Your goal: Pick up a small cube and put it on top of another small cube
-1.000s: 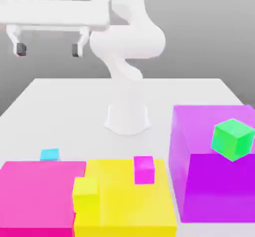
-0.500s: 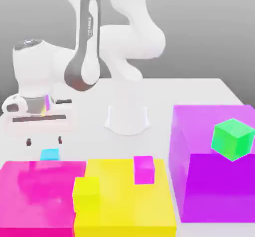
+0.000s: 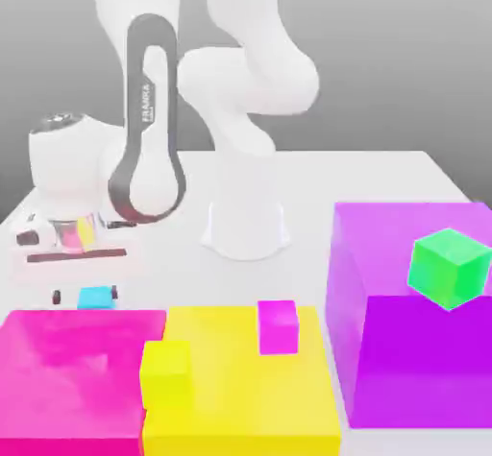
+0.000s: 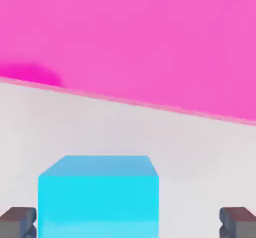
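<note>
The small cyan cube (image 3: 95,298) (image 4: 98,194) rests on the white table just behind the pink block, at the exterior view's left. My gripper (image 3: 86,296) (image 4: 127,222) has come down around it, open, one dark fingertip (image 3: 57,297) on each side of the cube and a gap between pads and cube faces. The small yellow cube (image 3: 165,374) sits at the front, against the seam between the pink block and the big yellow block.
A big pink block (image 3: 72,372) (image 4: 140,41) lies directly in front of the cyan cube. A big yellow block (image 3: 245,387) carries a small magenta cube (image 3: 278,326). A large purple block (image 3: 413,310) with a green cube (image 3: 448,268) stands at the right. The arm's base (image 3: 246,224) is behind.
The hand has swung down from high at the upper left to the table and lowered around the cyan cube. The cubes have not moved.
</note>
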